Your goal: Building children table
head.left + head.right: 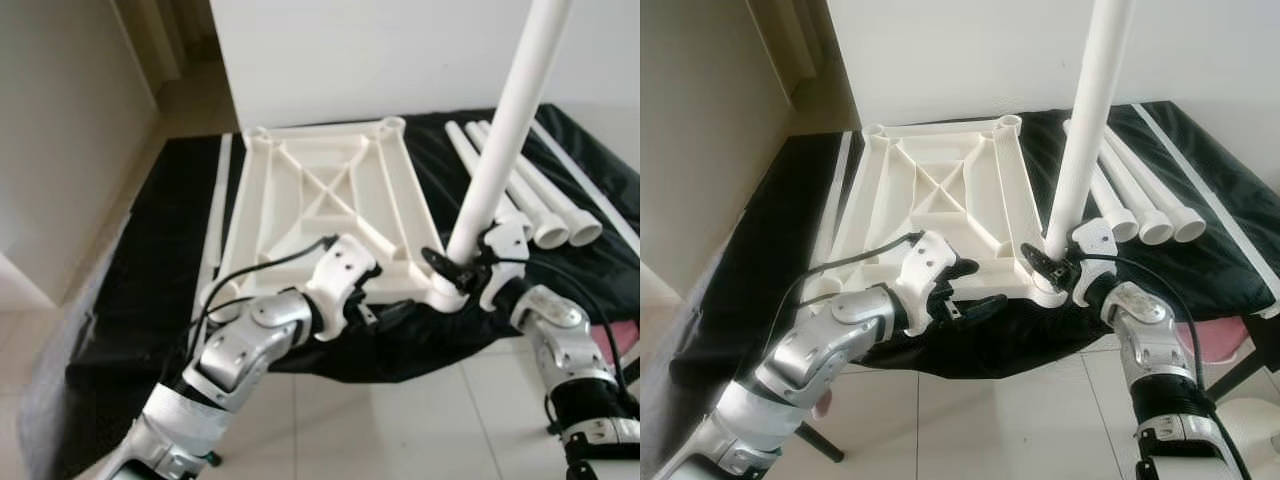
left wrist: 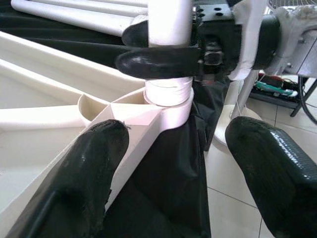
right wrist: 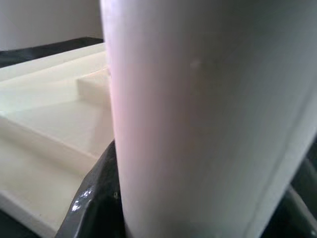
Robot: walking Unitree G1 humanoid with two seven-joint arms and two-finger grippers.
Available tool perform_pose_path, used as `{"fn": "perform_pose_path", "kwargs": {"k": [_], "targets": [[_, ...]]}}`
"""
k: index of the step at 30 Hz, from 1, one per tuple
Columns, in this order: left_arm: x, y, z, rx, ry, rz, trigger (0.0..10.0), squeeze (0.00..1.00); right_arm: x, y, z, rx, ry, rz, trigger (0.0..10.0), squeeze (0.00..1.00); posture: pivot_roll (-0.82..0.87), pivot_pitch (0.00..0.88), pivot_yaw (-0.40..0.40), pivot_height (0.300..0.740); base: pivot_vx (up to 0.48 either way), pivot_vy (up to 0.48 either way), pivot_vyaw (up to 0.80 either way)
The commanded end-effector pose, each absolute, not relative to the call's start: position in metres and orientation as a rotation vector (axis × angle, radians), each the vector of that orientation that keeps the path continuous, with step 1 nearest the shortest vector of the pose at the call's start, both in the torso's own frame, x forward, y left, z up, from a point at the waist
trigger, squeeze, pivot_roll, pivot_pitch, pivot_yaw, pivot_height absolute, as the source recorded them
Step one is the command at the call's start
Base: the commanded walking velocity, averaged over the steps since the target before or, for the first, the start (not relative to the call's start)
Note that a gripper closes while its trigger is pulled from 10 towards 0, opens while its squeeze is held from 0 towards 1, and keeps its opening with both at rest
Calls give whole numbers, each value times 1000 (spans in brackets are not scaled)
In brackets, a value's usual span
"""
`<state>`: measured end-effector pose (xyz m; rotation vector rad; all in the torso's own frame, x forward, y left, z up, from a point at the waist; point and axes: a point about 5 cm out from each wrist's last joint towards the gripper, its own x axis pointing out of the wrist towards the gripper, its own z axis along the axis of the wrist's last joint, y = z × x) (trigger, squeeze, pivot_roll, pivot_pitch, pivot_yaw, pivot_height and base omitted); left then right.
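Observation:
The white tabletop (image 1: 320, 190) lies upside down on a black cloth (image 1: 150, 270), ribs facing up. One white leg (image 1: 505, 130) stands upright in the near right corner socket (image 2: 166, 106). My right gripper (image 1: 462, 268) is shut on this leg just above the socket, and the leg (image 3: 198, 119) is pressed close against the right wrist camera. My left gripper (image 1: 390, 310) is open at the tabletop's near edge, left of that corner. One of its fingers (image 2: 94, 163) lies over the rim; the other hangs off the cloth's edge.
Three spare white legs (image 1: 530, 200) lie side by side on the cloth to the right. A white strip (image 1: 215, 220) lies along the tabletop's left side. A white wall (image 1: 380, 50) rises behind. Tiled floor (image 1: 400, 430) is in front, with a pink object (image 1: 625, 335) at the far right.

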<state>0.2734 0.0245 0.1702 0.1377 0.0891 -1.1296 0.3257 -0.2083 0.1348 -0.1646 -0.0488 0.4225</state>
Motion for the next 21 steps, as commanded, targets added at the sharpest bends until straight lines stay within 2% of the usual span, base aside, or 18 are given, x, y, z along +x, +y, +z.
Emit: {"fn": "perform_pose_path", "kwargs": {"k": [1,12,14,16,17,18,20,21], "targets": [[267,22,171,150,94,-1262,10000,0,320,-215,110,-170,79,332,10000,0,-118,0,70,740,0,0,0],[267,22,169,150,99,-1261,10000,0,320,-206,109,-80,93,146,10000,0,-124,0,67,740,0,0,0],[267,21,168,148,101,-1264,10000,0,320,-198,108,-38,95,21,10000,0,-123,0,64,740,0,0,0],[267,21,168,148,101,-1264,10000,0,320,-198,108,-38,95,21,10000,0,-123,0,64,740,0,0,0],[266,21,168,147,102,-1265,10000,0,318,-193,109,-14,84,-63,10000,0,-122,0,64,740,0,0,0],[266,21,168,147,102,-1265,10000,0,318,-193,109,-14,84,-63,10000,0,-122,0,64,740,0,0,0],[266,21,167,148,103,-1268,10000,0,315,-187,111,39,67,-238,10000,0,-122,0,64,740,0,0,0],[266,21,167,148,103,-1268,10000,0,315,-187,111,39,67,-238,10000,0,-122,0,64,740,0,0,0]]}}
